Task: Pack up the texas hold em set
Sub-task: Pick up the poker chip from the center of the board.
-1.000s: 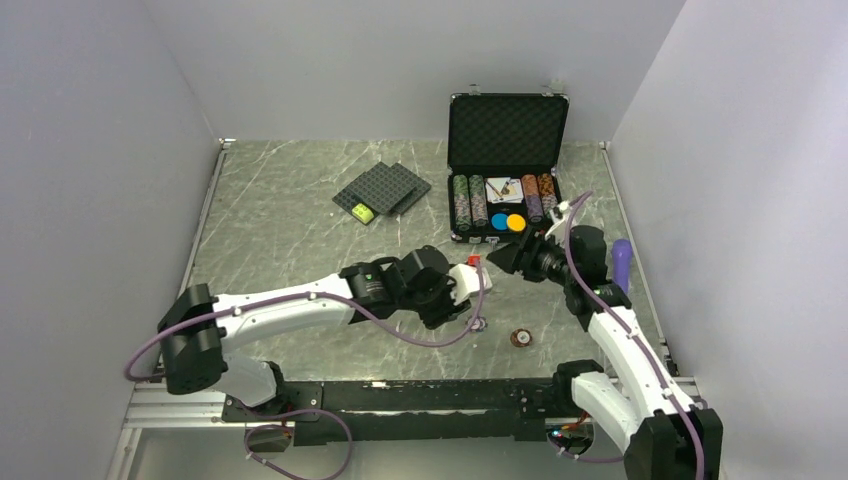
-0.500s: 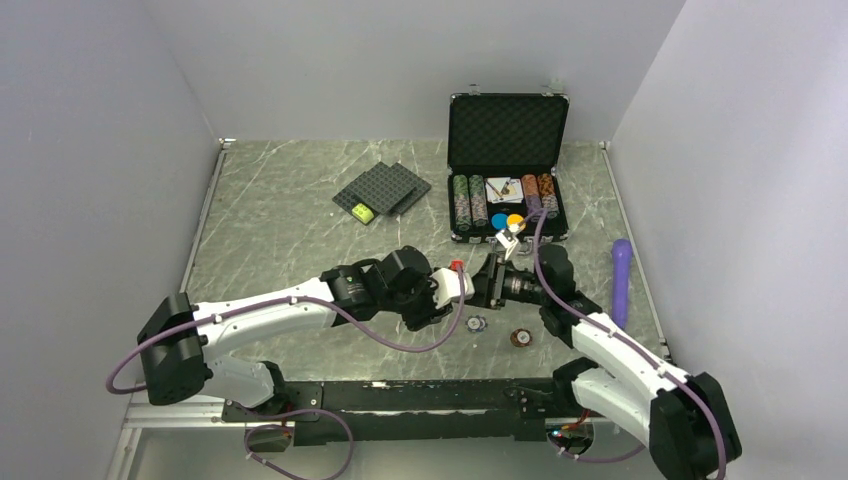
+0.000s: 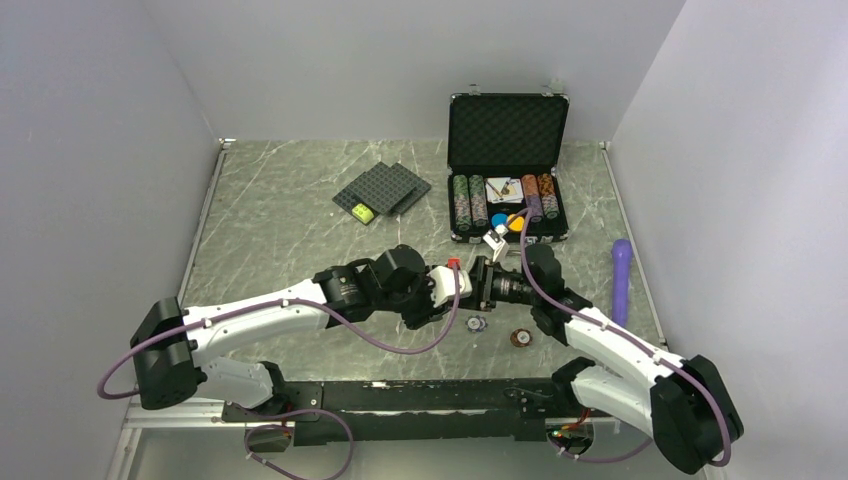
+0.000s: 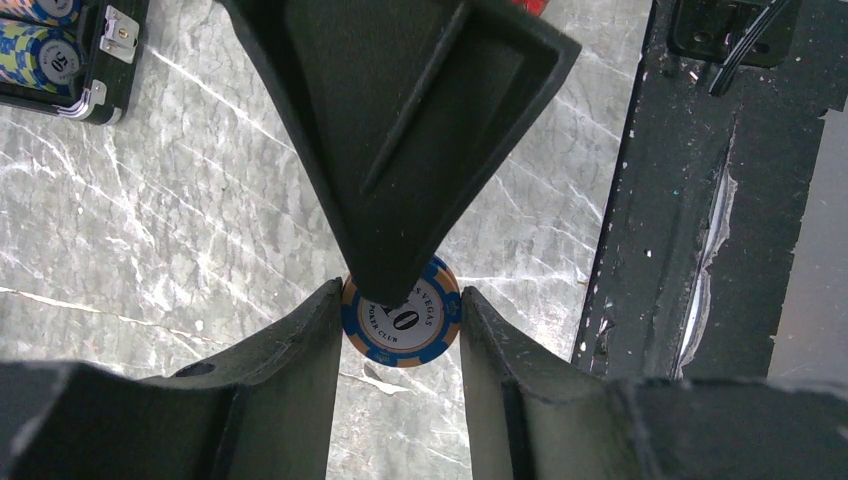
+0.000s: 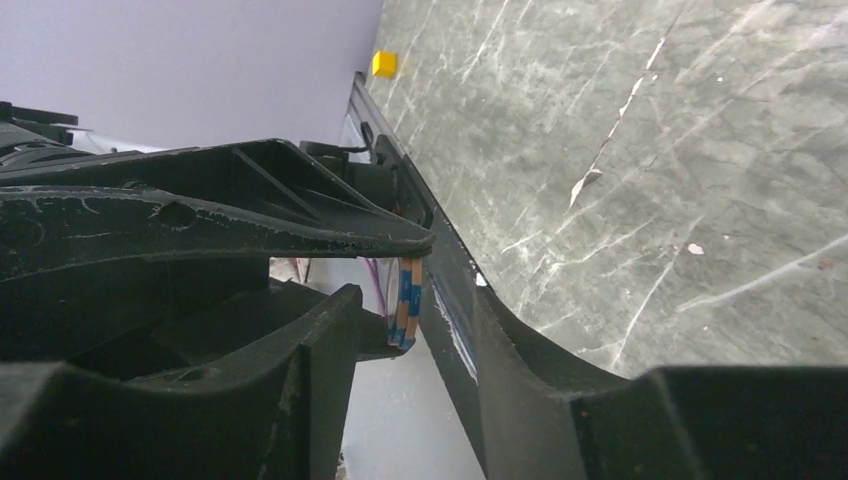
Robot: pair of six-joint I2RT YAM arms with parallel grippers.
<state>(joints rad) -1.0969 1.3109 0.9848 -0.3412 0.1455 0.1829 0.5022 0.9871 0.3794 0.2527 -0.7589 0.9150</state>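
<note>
My left gripper (image 3: pixel 458 283) is shut on a blue and orange poker chip (image 4: pixel 401 322), gripped by its rim above the table. Edge-on in the right wrist view, the chip (image 5: pixel 405 303) looks two chips thick. My right gripper (image 3: pixel 478 282) faces the left one. Its jaws straddle the chip's faces: one finger (image 4: pixel 400 150) lies over the face, and the other stands apart from it. The black briefcase (image 3: pixel 507 130) stands open at the back right, holding chip stacks (image 3: pixel 470 200), cards and blue and orange discs. Two loose chips (image 3: pixel 477 323) (image 3: pixel 520 338) lie on the table in front of the grippers.
Dark grey studded plates (image 3: pixel 385 190) with a yellow-green brick (image 3: pixel 362 212) lie at the back middle. A purple object (image 3: pixel 621 280) lies along the right edge. The black base rail (image 4: pixel 700 200) runs along the near edge. The case corner (image 4: pixel 100 60) shows in the left wrist view.
My right arm has swung left until its jaws reach the chip in my left gripper. My left gripper has drawn back slightly to the left, still holding the chip.
</note>
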